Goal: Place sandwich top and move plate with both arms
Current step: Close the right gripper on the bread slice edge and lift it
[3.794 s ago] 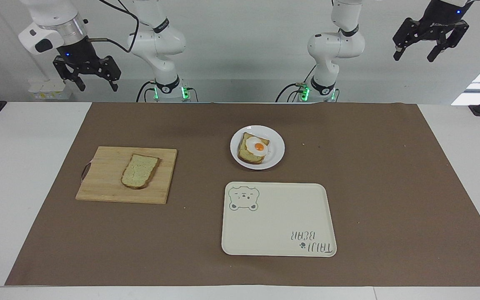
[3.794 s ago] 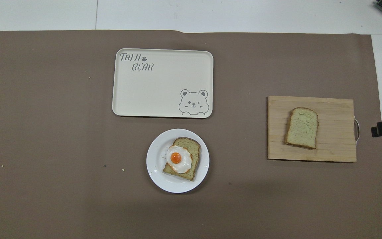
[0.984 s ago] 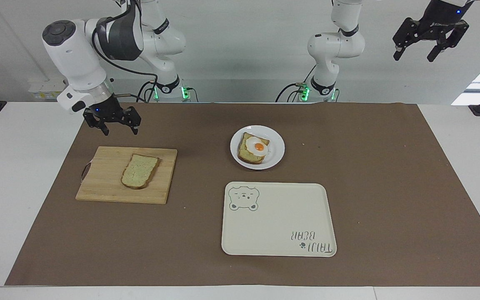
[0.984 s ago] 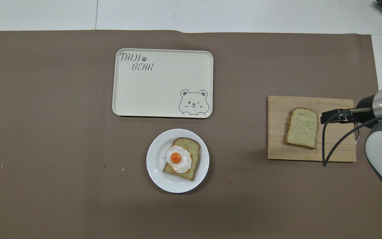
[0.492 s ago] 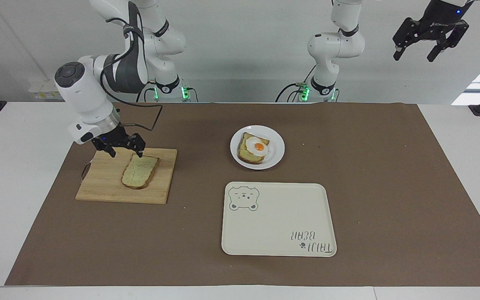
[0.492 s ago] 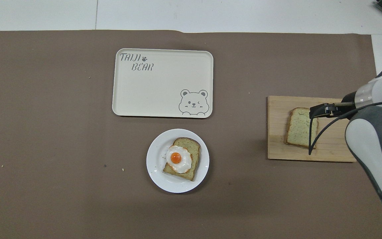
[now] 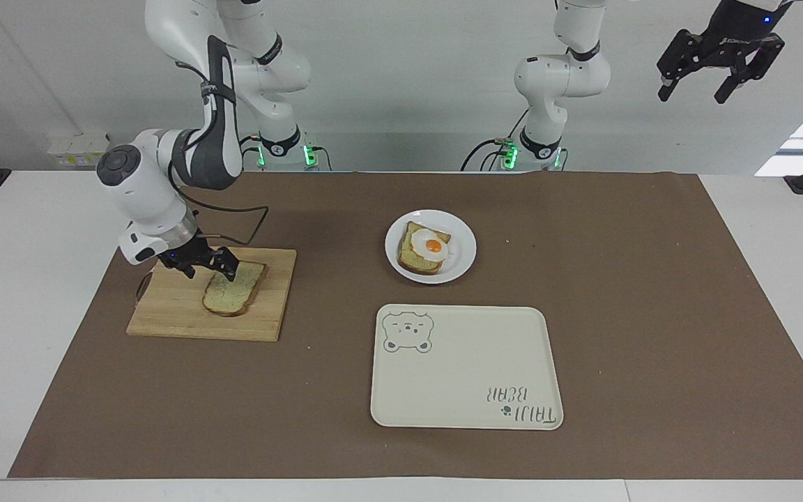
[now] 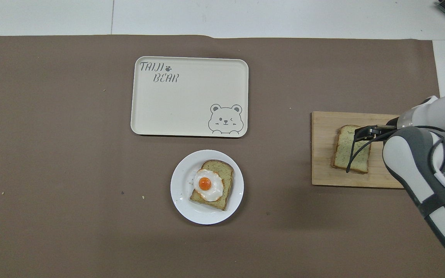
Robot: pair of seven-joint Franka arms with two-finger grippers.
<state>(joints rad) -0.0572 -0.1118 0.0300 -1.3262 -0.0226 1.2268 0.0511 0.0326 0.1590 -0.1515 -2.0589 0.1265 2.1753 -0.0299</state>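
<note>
Brown mat, sandwich top (image 7: 234,296) below right gripper (image 7: 208,270) open jaws

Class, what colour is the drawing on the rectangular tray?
Grey bear face on the cream rectangular tray, clearest in the overhead view.

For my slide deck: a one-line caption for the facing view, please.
Right gripper, fingers open, over the sandwich top on the cutting board; left gripper waits raised.

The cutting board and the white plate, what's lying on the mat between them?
Nothing: bare brown mat separates the cutting board from the plate, clearest in the overhead view.
</note>
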